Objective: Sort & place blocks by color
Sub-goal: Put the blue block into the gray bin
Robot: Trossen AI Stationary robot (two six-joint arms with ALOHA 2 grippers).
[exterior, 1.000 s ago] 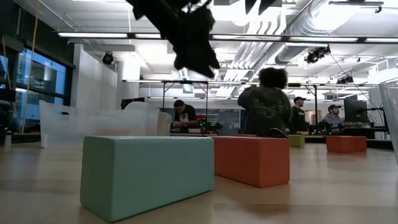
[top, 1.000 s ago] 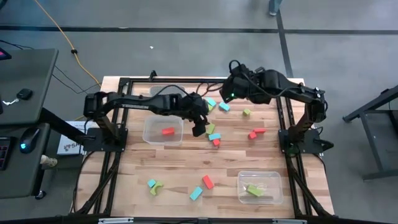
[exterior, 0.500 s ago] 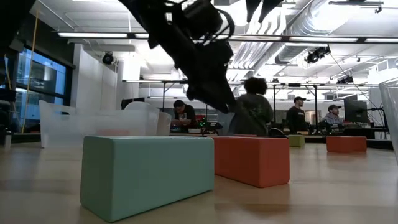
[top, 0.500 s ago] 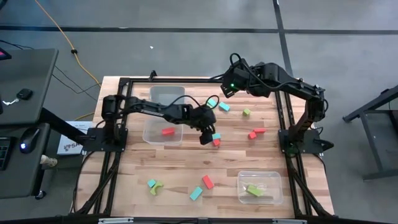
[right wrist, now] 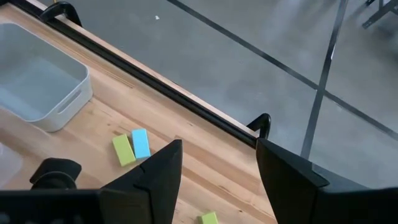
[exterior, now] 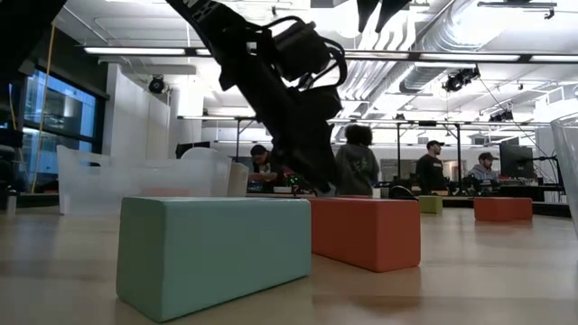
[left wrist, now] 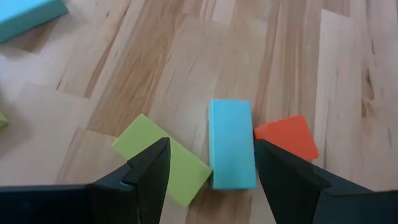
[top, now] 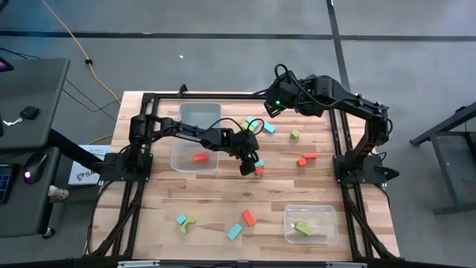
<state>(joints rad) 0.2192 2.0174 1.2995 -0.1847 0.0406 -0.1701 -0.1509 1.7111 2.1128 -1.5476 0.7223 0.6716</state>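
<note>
A: The wooden desk [top: 163, 201] carries scattered blocks and clear bins. Which arm is closer?

B: The left. Its claw [left wrist: 211, 165] hangs half open and empty over the cyan block [left wrist: 231, 143], long axis running away from the wrist, a green block [left wrist: 163, 158] touching one side, a red block [left wrist: 287, 137] the other.

A: And the right claw [right wrist: 217, 168]?

B: Parted, empty, at the far edge. Since a second ago the left arm has come down over this cluster.

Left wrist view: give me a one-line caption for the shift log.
Open left gripper poised over a cyan block lying between a green block and a red-orange block.
</note>
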